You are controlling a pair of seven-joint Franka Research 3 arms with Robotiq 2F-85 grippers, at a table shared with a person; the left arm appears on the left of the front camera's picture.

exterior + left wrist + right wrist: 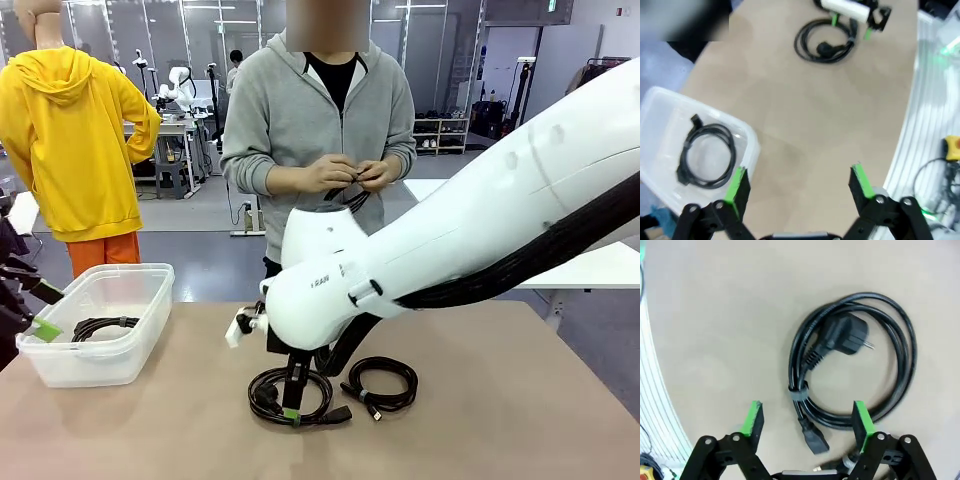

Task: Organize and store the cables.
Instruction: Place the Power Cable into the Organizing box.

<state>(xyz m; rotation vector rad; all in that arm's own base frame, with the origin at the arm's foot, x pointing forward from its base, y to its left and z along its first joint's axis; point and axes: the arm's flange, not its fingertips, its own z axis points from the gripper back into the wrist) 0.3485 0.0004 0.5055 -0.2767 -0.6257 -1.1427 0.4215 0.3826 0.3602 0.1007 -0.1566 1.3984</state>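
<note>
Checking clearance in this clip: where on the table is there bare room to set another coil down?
Bare: the table right of the smaller coil, and the stretch between the bin and the power-cord coil. Crowded: front middle, where the two coils lie close together under the right arm. The bin's coil leaves floor room beside it.

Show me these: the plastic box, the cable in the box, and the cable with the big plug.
plastic box (80, 365), front view, on its near wall.
cable in the box (712, 128), left wrist view, on the coil's upper arc.
cable with the big plug (844, 335), right wrist view, on the plug body.
</note>
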